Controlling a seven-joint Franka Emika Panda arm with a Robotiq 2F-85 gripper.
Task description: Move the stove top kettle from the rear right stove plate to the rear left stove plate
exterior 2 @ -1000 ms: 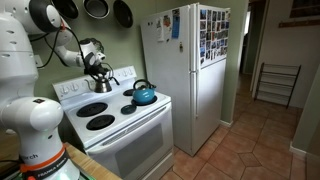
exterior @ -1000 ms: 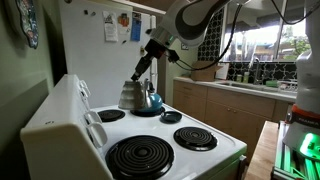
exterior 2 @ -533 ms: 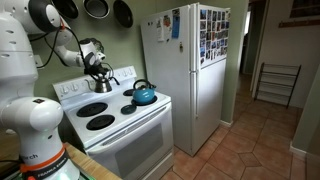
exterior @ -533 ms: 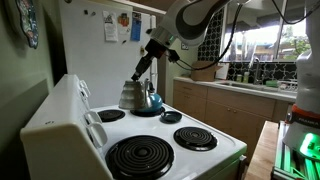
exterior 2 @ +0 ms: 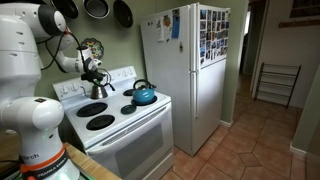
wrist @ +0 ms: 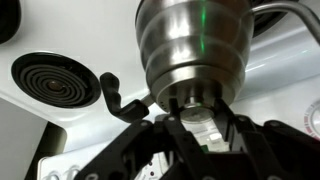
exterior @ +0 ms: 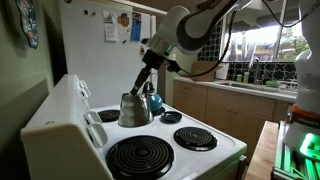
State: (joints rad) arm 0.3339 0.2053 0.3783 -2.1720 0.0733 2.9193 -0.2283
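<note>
The silver steel kettle (exterior: 133,108) hangs by its lid knob from my gripper (exterior: 144,84), which is shut on the knob. It is low over the white stove top, between the small rear right coil burner (exterior: 110,115) and the widest coil burner (exterior: 140,157). In the other exterior view the kettle (exterior 2: 97,86) hangs under the gripper (exterior 2: 93,72), just behind the rear left burner (exterior 2: 93,108). In the wrist view the kettle's conical body (wrist: 195,50) fills the top above my gripper (wrist: 200,125). A coil burner (wrist: 55,80) lies to its left.
A teal-blue kettle (exterior: 153,100) (exterior 2: 143,95) stands on the far side of the stove, close behind the silver one. Two more burners (exterior: 195,138) (exterior: 171,117) lie along the front. The stove's back panel (exterior: 70,110) and a white fridge (exterior 2: 185,70) border the stove.
My gripper has carried the silver kettle down and away from the teal kettle, off the rear right burner toward the widest burner. The arm has swung with it.
</note>
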